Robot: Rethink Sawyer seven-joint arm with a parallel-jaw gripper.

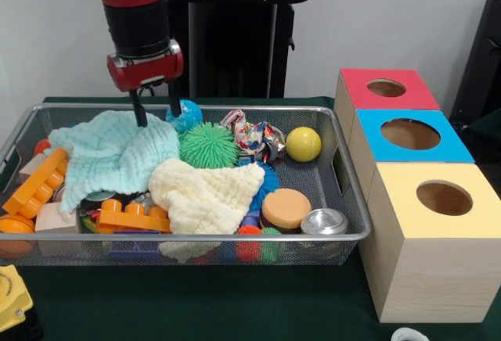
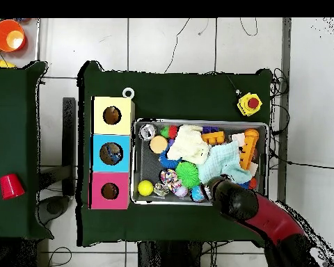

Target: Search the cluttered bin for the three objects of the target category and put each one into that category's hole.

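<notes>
The tool, prongs apart, dips into the bin, one prong touching the mint cloth below it.

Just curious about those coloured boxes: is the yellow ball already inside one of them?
No, the yellow ball lies in the wire bin, near its corner closest to the red-topped box.

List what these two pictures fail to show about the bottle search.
- Bottles: none visible in either view; the mint cloth and cream cloth cover much of the bin.
- Gripper: the front view shows its fingers apart, tips at the mint cloth; overhead, the arm hides it.
- Blue hole: the front view shows only wood inside.
</notes>
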